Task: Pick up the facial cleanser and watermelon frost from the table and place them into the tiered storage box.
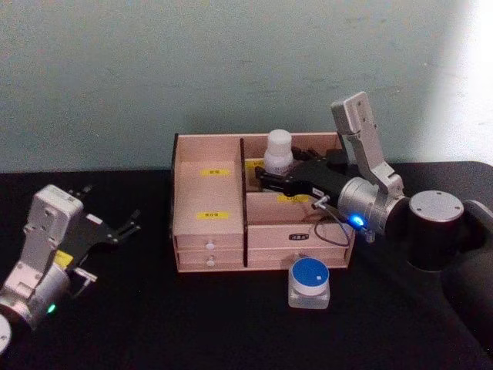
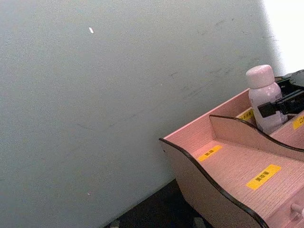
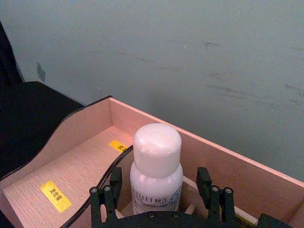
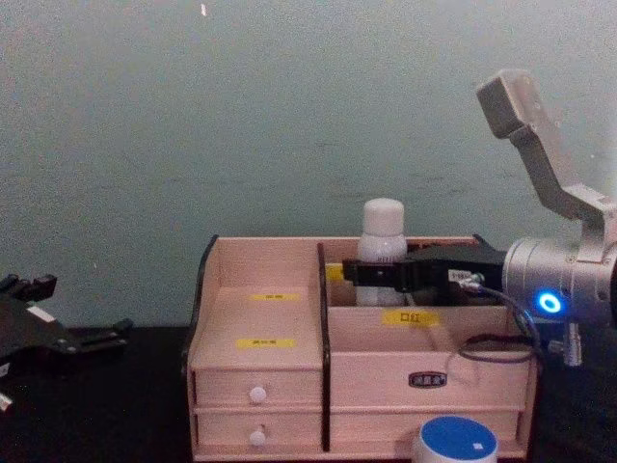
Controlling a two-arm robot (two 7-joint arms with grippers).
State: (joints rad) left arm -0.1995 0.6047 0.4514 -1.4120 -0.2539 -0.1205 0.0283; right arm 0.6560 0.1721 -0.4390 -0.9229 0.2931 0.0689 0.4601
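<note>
Black surface [image 1: 231, 324] carries the tiered storage box [image 1: 208, 200], set against the back wall. Right gripper [image 3: 158, 175] reaches over the box's right half into the rear compartment beside the centre divider. Its jaws are fully open either side of the facial cleanser [image 1: 277, 150], and a slim gap shows on each side, so it looks released rather than clamped. Left gripper [image 1: 115, 239] is parked low at the left of the surface, well apart from the box, fingers spread. The cleanser stands upright in that compartment, cap above the rear wall. Judgement: to finish this step well, keep the jaws spread evenly and lift clear without brushing the cap, since a tall slim bottle tips easily. Watermelon frost [image 1: 310, 281] sits on the surface just in front of the box's right drawers, not yet picked.
</note>
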